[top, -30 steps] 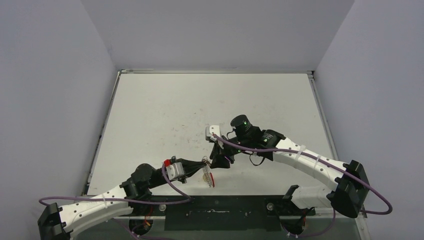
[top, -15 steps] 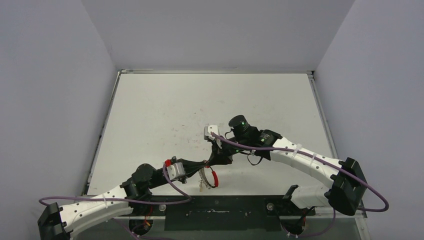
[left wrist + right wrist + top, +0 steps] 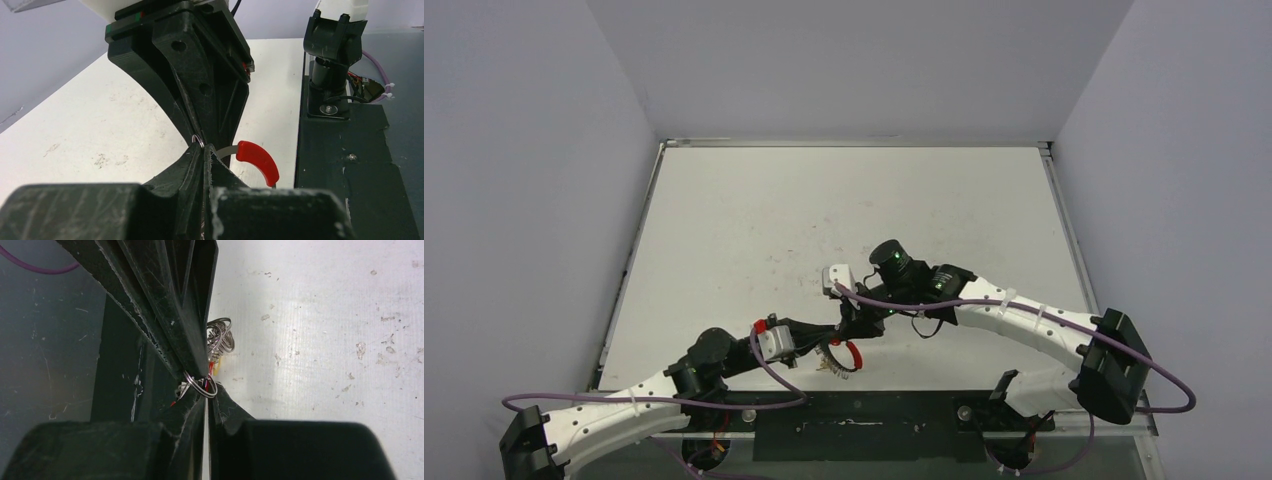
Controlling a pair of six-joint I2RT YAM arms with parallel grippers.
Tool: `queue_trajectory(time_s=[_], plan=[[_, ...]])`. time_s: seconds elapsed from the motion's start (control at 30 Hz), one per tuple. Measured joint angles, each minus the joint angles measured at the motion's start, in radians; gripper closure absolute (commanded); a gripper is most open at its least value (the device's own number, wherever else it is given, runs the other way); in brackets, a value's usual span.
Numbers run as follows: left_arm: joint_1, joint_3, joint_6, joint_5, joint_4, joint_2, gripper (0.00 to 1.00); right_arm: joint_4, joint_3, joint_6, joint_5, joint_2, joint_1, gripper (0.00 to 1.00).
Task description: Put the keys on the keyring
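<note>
My left gripper [image 3: 828,338] and right gripper [image 3: 848,328] meet tip to tip near the table's front edge. The left gripper [image 3: 204,149] is shut on the keyring, whose silvery wire and red sleeve [image 3: 258,161] curve out to the right of its tips. The keyring [image 3: 848,356] hangs just below both grippers. My right gripper [image 3: 206,390] is shut on a small silver ring [image 3: 200,385] at the left fingers' tips. Behind it bunches the coiled wire [image 3: 220,335]. The keys are mostly hidden; only a yellow sliver [image 3: 218,368] and a thin red streak show.
The white table [image 3: 824,210] is scuffed and walled in by grey panels. A black mounting strip [image 3: 874,415] runs along the near edge, with the right arm's base [image 3: 330,65] on it close to the grippers.
My right gripper has moved left and down onto the left gripper's tips and shut there. The keyring's red sleeve swung from hanging down to curving out rightward. The left arm stayed put.
</note>
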State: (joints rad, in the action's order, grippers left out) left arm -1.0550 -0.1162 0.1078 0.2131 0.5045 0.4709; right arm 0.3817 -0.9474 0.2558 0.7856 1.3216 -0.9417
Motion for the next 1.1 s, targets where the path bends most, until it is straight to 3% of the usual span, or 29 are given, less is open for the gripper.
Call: queue_trajectory(time_s=[0.27, 0.43, 0.6, 0.83, 1.1], plan=[[-0.003, 0.005, -0.004, 0.0, -0.006, 0.002, 1.0, 0.007, 0.003, 0.016, -0.039, 0.005, -0.022, 0.98], [-0.003, 0.005, -0.011, 0.0, -0.005, -0.001, 1.0, -0.031, 0.048, -0.002, -0.067, -0.051, -0.022, 0.69], [-0.003, 0.005, -0.014, -0.003, -0.008, -0.026, 1.0, -0.052, 0.074, -0.012, -0.092, -0.137, -0.01, 0.5], [-0.003, 0.005, -0.014, -0.027, -0.015, -0.051, 1.0, -0.098, 0.115, -0.024, -0.152, -0.255, 0.023, 0.38], [-0.003, 0.001, -0.013, -0.104, -0.048, -0.005, 1.0, -0.145, 0.161, -0.098, -0.242, -0.266, 0.066, 0.31]])
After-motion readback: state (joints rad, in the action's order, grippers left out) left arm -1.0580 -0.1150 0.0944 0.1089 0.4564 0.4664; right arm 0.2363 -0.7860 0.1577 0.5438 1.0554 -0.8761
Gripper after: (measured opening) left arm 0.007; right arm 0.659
